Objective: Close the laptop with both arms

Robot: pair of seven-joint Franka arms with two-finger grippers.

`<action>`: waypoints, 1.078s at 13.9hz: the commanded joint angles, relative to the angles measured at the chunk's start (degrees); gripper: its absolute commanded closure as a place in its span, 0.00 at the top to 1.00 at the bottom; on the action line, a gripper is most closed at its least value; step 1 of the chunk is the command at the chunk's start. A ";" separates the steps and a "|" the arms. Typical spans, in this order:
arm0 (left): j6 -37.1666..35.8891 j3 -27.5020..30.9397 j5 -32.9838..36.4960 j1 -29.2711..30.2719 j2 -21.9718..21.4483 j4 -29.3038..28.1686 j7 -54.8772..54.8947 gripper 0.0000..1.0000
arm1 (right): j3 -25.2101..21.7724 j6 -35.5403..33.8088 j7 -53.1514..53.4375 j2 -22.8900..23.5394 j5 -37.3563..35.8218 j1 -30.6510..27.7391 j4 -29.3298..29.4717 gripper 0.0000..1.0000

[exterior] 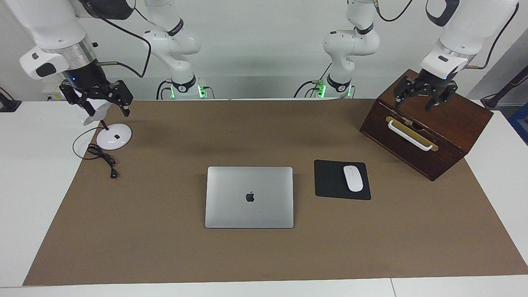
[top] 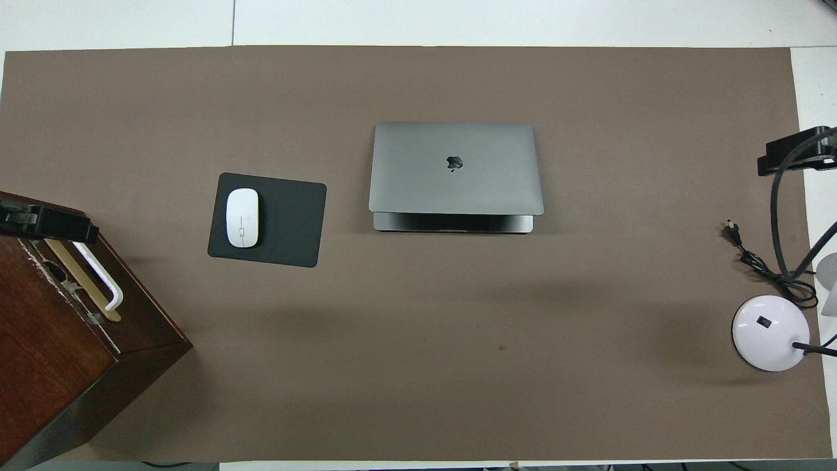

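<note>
Facing view, laptop (exterior: 249,197) (lid down), hands apart

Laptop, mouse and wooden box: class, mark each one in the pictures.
Laptop (exterior: 249,197): facing view, on the lid's logo.
Mouse (exterior: 353,178): facing view, on its white back.
Wooden box (exterior: 466,111): facing view, on its top panel.

A white table (exterior: 24,198) carries a brown mat (exterior: 165,255) bearing laptop (exterior: 249,197), mouse pad (exterior: 330,181), wooden box (exterior: 437,136) and lamp (exterior: 114,137).

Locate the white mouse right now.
The white oval mouse lies on the black mouse pad, beside the silver-grey laptop, toward the left arm's end.
</note>
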 commanded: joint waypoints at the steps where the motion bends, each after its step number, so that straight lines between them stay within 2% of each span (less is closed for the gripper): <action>1: -2.33 0.63 1.08 -1.33 0.67 1.48 0.56 1.00 | 0.74 -0.93 -1.72 0.53 -0.33 -1.37 1.17 1.00; 5: -1.45 1.42 1.34 -1.34 0.41 1.30 -0.83 1.00 | 0.74 -0.76 -1.81 0.62 -0.68 -1.37 1.25 1.00; 8: 0.12 1.25 1.34 -1.86 0.49 1.39 -10.49 1.00 | 0.65 -0.76 -1.64 0.62 -1.47 -1.02 1.25 1.00; 15: 0.48 0.72 1.34 -1.25 0.67 2.00 -5.94 1.00 | 0.74 -0.58 -1.55 1.40 -2.18 -1.10 1.25 1.00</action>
